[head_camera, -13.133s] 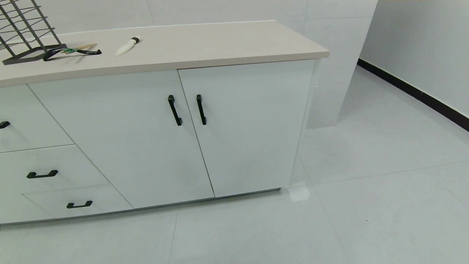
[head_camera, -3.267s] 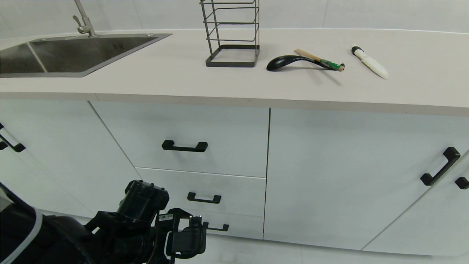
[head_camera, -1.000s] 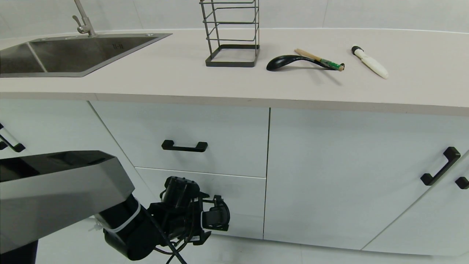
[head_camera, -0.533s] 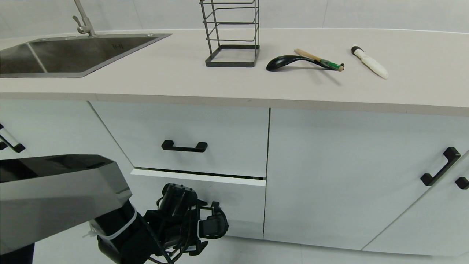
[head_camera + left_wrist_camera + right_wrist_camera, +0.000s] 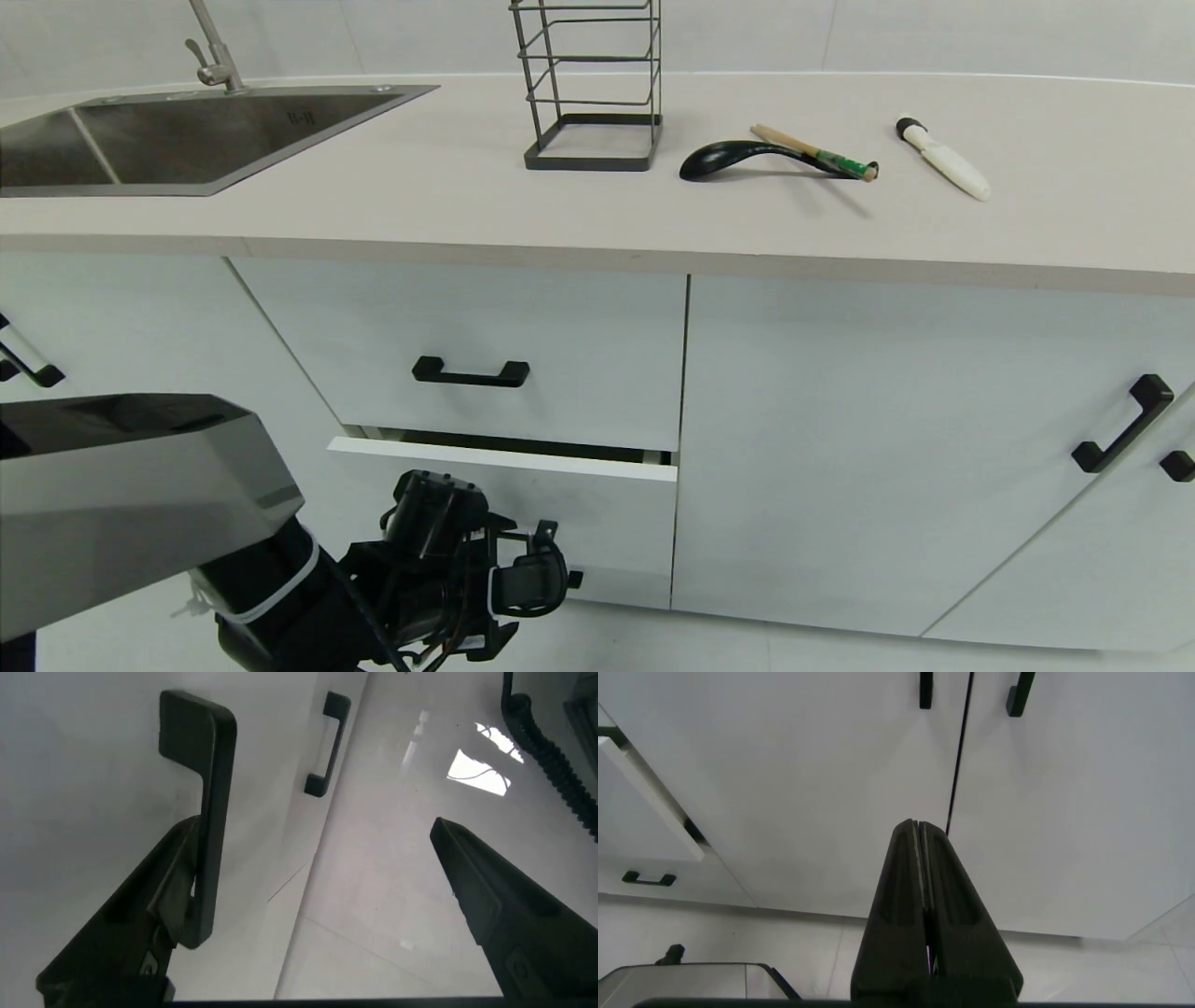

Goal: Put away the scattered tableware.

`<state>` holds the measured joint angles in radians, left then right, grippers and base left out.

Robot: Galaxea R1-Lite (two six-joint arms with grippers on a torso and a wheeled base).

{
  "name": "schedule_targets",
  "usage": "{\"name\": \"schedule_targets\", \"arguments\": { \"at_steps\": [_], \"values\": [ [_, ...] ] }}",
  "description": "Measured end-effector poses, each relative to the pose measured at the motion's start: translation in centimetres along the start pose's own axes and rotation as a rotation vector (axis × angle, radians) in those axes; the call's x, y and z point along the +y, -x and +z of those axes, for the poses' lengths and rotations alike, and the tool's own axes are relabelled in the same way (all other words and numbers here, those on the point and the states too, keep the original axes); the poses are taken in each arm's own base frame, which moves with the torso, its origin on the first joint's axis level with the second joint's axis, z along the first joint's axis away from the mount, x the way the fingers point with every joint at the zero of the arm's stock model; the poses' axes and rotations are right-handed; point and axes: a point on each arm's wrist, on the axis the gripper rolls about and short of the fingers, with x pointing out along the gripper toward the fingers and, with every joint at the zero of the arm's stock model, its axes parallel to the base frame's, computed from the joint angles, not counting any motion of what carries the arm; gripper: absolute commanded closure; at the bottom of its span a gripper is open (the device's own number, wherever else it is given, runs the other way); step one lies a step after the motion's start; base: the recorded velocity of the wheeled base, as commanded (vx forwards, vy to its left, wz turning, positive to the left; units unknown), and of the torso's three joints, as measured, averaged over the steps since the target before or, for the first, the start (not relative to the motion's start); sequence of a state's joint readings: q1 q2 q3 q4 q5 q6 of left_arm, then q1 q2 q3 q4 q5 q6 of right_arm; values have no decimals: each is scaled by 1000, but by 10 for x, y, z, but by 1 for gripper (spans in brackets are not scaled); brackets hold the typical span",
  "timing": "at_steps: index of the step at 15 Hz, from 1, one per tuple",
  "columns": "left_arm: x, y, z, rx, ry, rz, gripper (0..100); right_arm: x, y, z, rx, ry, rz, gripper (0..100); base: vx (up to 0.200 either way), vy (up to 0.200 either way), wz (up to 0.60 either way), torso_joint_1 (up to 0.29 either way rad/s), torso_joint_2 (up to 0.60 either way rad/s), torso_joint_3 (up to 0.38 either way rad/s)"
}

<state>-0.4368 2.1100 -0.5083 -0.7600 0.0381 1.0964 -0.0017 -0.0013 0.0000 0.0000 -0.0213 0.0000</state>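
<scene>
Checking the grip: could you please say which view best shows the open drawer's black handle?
Left wrist view: the black bar handle is close, the left hand hooked behind it. In the head view that hand covers it; the right wrist view catches the white drawer's edge.

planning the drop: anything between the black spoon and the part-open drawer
Only the drawer itself: it shows just a narrow gap, probably too slim for the black spoon. The left gripper is at its handle.
</scene>
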Motion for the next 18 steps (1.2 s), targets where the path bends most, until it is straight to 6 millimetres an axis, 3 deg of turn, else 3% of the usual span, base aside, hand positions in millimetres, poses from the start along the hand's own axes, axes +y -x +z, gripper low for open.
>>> {"name": "schedule_targets", "arguments": {
  "at_steps": [6, 14, 18],
  "values": [
    [-2, 32, 1, -41, -5, 24, 0, 0, 0, 0, 0, 0, 0, 100, 0, 0, 0, 0, 0, 0],
    [-8, 108, 29, -244, 31, 130, 0, 0, 0, 0, 0, 0, 0, 100, 0, 0, 0, 0, 0, 0],
    [3, 113, 38, -286, 75, 170, 0, 0, 0, 0, 0, 0, 0, 100, 0, 0, 0, 0, 0, 0]
  ]
}}
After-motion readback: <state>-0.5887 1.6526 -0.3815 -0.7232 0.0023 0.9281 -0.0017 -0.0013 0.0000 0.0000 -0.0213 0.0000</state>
